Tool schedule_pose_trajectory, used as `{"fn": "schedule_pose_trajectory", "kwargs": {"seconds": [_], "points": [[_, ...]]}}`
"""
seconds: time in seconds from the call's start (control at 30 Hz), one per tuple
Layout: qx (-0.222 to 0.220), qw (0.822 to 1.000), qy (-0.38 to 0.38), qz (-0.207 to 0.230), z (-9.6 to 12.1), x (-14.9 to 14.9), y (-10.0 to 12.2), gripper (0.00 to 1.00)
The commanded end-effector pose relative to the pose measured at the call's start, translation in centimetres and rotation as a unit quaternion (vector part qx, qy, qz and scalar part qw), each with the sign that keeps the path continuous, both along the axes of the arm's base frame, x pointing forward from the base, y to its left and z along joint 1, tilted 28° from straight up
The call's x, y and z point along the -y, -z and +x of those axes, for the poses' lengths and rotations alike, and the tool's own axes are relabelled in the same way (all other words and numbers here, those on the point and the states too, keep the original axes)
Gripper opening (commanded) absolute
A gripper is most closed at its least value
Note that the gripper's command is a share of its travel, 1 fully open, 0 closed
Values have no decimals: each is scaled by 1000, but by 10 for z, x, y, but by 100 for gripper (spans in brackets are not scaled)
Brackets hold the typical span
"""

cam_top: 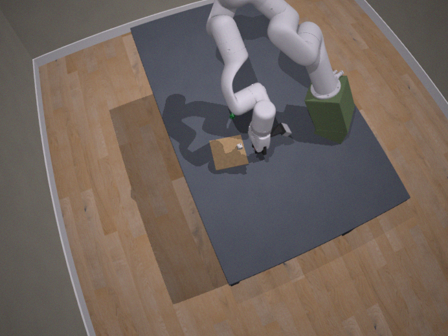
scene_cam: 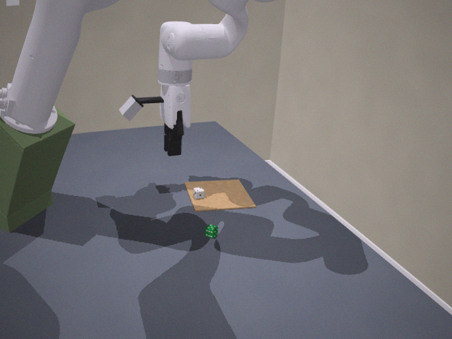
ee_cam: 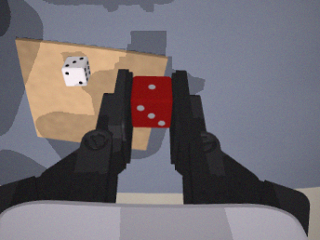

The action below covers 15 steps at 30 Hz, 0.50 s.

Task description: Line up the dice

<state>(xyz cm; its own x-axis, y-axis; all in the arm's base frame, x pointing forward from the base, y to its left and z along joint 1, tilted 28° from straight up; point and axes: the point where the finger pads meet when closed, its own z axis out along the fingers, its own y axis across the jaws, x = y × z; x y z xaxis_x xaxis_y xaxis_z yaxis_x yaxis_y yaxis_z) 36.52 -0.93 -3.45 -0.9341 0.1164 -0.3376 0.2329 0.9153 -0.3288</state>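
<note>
My gripper (cam_top: pixel 260 151) (scene_cam: pixel 173 152) (ee_cam: pixel 152 90) is shut on the red die (ee_cam: pixel 152 109), held above the table on the base side of the mat. The red die's upper face shows three pips, its base-side face one; it is hidden in the top and exterior views. The white die (cam_top: pixel 239 146) (scene_cam: pixel 198 193) (ee_cam: pixel 75 72) stands on the tan mat (cam_top: pixel 224 162) (scene_cam: pixel 241 188) (ee_cam: pixel 39 104) near its base-side edge; its top seems to show two pips. The green die (cam_top: pixel 232 116) (scene_cam: pixel 211 230) lies on the table beside the mat, with several pips on its visible faces.
The dark table (cam_top: pixel 298 197) (scene_cam: pixel 264 297) carries the mat flat. The green base block (cam_top: pixel 328 117) (scene_cam: pixel 33 173) stands under the arm at the table's base side. The wrist camera (cam_top: pixel 286 129) (scene_cam: pixel 130 108) sticks out from the gripper toward the base. Arm shadows cross the mat.
</note>
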Motion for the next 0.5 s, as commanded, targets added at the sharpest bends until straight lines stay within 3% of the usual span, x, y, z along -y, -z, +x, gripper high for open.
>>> {"fn": "schedule_pose_trajectory", "kwargs": {"seconds": [0.0, 0.33, 0.47], "points": [[-2, 1000, 0, 2, -3, -4, -11, 15], [-3, 1000, -1, 2, 1, -1, -13, 15], [-11, 1000, -10, -1, 40, 35, -41, 15]]}}
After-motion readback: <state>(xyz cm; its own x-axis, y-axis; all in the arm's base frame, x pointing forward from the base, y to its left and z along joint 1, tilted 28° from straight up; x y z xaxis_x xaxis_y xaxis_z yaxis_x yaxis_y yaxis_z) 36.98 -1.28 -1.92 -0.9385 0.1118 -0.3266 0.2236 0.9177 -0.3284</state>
